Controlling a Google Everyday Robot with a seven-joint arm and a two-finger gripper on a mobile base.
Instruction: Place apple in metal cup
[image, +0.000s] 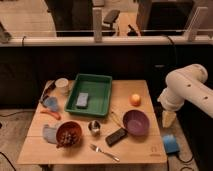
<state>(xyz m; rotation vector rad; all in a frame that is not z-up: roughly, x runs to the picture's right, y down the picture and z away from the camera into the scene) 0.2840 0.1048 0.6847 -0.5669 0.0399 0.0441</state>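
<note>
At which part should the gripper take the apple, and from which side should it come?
Grip the apple across its widest middle, coming from above. It is round, so any two opposite sides serve, and it sits alone on the table, apart from the green tray and the purple bowl. The gripper hangs beyond the table edge nearest the apple, so the reach looks short.

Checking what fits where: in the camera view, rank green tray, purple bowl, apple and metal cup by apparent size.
1. green tray
2. purple bowl
3. apple and metal cup look alike, so unranked.
The gripper hangs right of the purple bowl.
</note>
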